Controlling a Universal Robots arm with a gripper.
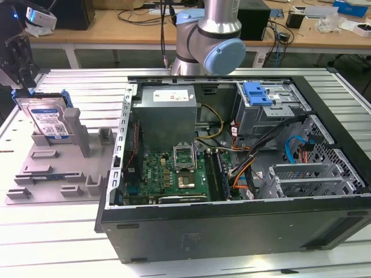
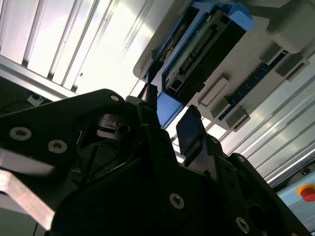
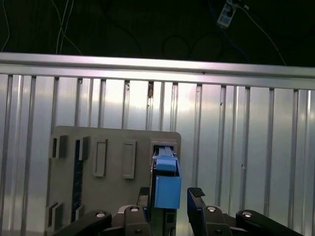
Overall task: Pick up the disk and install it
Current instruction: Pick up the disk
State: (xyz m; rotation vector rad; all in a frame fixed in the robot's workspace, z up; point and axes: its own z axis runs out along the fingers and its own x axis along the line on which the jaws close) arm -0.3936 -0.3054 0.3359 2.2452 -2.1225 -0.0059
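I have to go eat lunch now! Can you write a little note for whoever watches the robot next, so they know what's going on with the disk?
State of the gripper: open, with its jaws on either side of the blue frame of the disk, not clamped on it.
Where things are: the disk stands on edge in the grey holder, at the exterior view's left of the open computer case.
Done: the gripper is lined up at the disk.
Left: the disk is not yet picked up and not yet installed in the computer case.
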